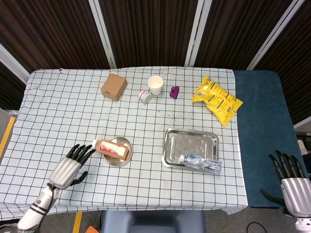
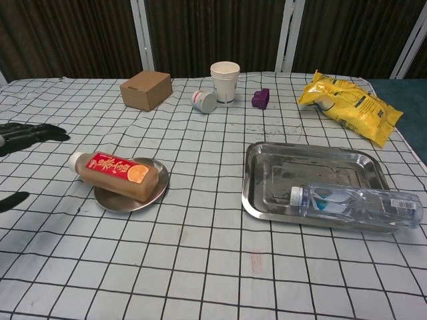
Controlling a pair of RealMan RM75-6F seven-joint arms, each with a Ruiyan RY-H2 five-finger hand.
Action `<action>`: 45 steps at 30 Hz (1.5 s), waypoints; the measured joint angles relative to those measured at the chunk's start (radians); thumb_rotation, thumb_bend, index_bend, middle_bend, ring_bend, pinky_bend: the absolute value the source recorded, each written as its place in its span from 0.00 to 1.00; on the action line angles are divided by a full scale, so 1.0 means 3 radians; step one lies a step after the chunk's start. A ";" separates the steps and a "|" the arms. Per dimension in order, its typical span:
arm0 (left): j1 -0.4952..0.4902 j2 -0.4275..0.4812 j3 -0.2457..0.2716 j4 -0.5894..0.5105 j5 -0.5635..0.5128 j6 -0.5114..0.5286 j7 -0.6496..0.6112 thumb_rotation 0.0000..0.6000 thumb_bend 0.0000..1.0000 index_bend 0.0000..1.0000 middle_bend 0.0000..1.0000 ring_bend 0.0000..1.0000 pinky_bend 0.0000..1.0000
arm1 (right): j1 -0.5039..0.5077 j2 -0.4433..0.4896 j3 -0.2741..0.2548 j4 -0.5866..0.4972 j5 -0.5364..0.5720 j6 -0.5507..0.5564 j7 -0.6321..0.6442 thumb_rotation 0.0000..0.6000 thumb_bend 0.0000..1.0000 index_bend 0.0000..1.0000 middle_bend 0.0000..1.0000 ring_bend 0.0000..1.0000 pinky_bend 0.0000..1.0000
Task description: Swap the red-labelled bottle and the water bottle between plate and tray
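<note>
The red-labelled bottle [image 1: 112, 148] [image 2: 119, 174] lies on its side across the small round metal plate [image 1: 123, 159] [image 2: 120, 201], white cap to the left. On the front edge of the steel tray [image 1: 190, 140] [image 2: 313, 160] lies the clear water bottle [image 1: 201, 162] [image 2: 357, 203], also on its side. My left hand [image 1: 69, 167] [image 2: 23, 137] hovers open just left of the plate, fingers spread toward the bottle's cap, holding nothing. Beyond the table's right edge my right hand [image 1: 291, 175] hangs open and empty.
At the back of the table stand a cardboard box [image 1: 113, 87] [image 2: 146, 90], a paper cup [image 1: 155, 85] [image 2: 225, 81], a small tipped cup [image 1: 145, 96] [image 2: 204, 101], a purple block [image 1: 174, 91] [image 2: 261, 98] and a yellow snack bag [image 1: 216, 99] [image 2: 349, 103].
</note>
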 measured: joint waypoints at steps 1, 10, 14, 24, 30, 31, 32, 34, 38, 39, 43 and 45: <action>-0.0084 -0.0052 -0.0043 0.0010 -0.0045 -0.0100 0.0006 1.00 0.45 0.00 0.00 0.00 0.07 | 0.0005 -0.0006 0.0005 -0.0002 0.0015 -0.0014 -0.0016 1.00 0.20 0.00 0.00 0.00 0.00; -0.0583 -0.0482 -0.0263 0.0380 -0.0459 -0.0755 0.0314 1.00 0.45 0.00 0.00 0.00 0.06 | 0.0038 0.0004 0.0028 -0.0046 0.0166 -0.0158 -0.0121 1.00 0.20 0.00 0.00 0.00 0.00; -0.0749 -0.0629 -0.0320 0.0532 -0.0634 -0.0951 0.0351 1.00 0.45 0.00 0.00 0.00 0.06 | 0.0050 0.0045 0.0032 -0.0092 0.0237 -0.0220 -0.0138 1.00 0.20 0.00 0.00 0.00 0.00; -0.0941 -0.0796 -0.0353 0.0737 -0.0911 -0.1131 0.0464 1.00 0.45 0.50 0.51 0.34 0.31 | 0.0032 0.0074 0.0052 -0.0090 0.0247 -0.0160 -0.0044 1.00 0.20 0.00 0.00 0.00 0.00; -0.0991 -0.0853 -0.0326 0.0839 -0.0747 -0.0989 0.0309 1.00 0.50 0.79 0.81 0.62 0.59 | 0.0038 0.0072 0.0047 -0.0090 0.0250 -0.0181 -0.0058 1.00 0.20 0.00 0.00 0.00 0.00; -0.1004 -0.0858 -0.0326 0.0852 -0.0733 -0.0974 0.0281 1.00 0.50 0.80 0.82 0.63 0.61 | 0.0042 0.0068 0.0048 -0.0089 0.0255 -0.0190 -0.0064 1.00 0.20 0.00 0.00 0.00 0.00; -0.1017 -0.0861 -0.0328 0.0860 -0.0716 -0.0956 0.0256 1.00 0.50 0.80 0.83 0.63 0.62 | 0.0046 0.0064 0.0048 -0.0089 0.0258 -0.0200 -0.0071 1.00 0.20 0.00 0.00 0.00 0.00; -0.1048 -0.0864 -0.0348 0.0871 -0.0667 -0.0887 0.0218 1.00 0.50 0.80 0.83 0.63 0.64 | 0.0059 0.0051 0.0049 -0.0083 0.0265 -0.0229 -0.0090 1.00 0.20 0.00 0.00 0.00 0.00; -0.1180 -0.0872 -0.0451 0.0913 -0.0567 -0.0775 0.0101 1.00 0.50 0.80 0.83 0.63 0.66 | 0.0095 0.0034 0.0055 -0.0077 0.0321 -0.0327 -0.0123 1.00 0.20 0.00 0.00 0.00 0.00; -0.1243 -0.0889 -0.0493 0.0955 -0.0569 -0.0792 0.0052 1.00 0.50 0.81 0.83 0.63 0.66 | 0.0109 0.0030 0.0066 -0.0075 0.0355 -0.0352 -0.0128 1.00 0.20 0.00 0.00 0.00 0.00; -0.1460 -0.1026 -0.0614 0.1241 -0.0620 -0.0964 -0.0113 1.00 0.49 0.81 0.81 0.63 0.64 | 0.0157 0.0004 0.0109 -0.0048 0.0452 -0.0437 -0.0133 1.00 0.20 0.00 0.00 0.00 0.00; -0.1586 -0.1152 -0.0662 0.1496 -0.0628 -0.1031 -0.0240 1.00 0.49 0.79 0.80 0.62 0.62 | 0.0179 -0.0003 0.0126 -0.0041 0.0506 -0.0487 -0.0131 1.00 0.20 0.00 0.00 0.00 0.00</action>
